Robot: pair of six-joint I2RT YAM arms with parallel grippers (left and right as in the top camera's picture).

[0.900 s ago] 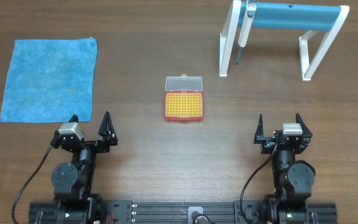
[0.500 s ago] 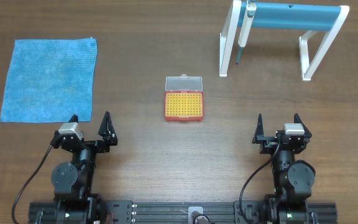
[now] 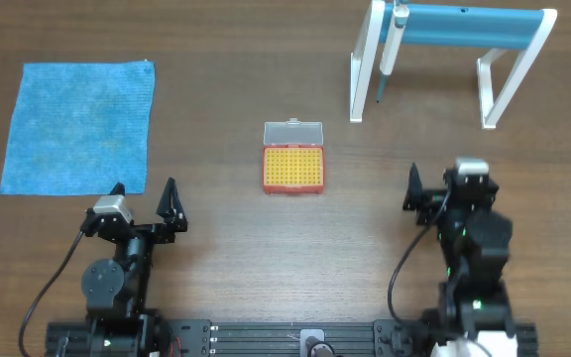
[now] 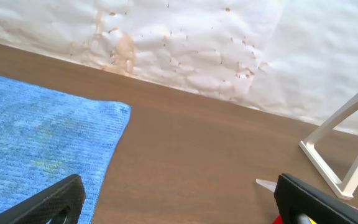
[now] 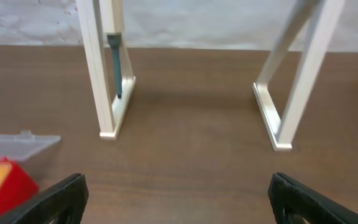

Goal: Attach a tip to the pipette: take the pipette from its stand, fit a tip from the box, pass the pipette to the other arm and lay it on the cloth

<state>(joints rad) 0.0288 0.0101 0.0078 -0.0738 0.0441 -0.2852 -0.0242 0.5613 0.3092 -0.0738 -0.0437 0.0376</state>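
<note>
The pipette (image 3: 389,52) hangs at the left end of the stand (image 3: 464,22), a blue bar on white legs at the back right. In the right wrist view its teal shaft (image 5: 114,55) hangs beside a white leg (image 5: 102,74). The orange tip box (image 3: 292,167) sits mid-table with its clear lid open. The blue cloth (image 3: 79,129) lies at the back left, seen also in the left wrist view (image 4: 36,149). My right gripper (image 3: 444,188) is open, in front of the stand and well short of it. My left gripper (image 3: 145,198) is open near the cloth's front corner.
Bare wooden table lies between the tip box and both grippers. A corner of the tip box (image 5: 2,171) sits off to the side in the right wrist view. A white papered wall (image 4: 229,43) backs the table.
My right arm has moved forward toward the stand, its gripper now higher up the top view. The left arm, pipette, box and cloth are unchanged.
</note>
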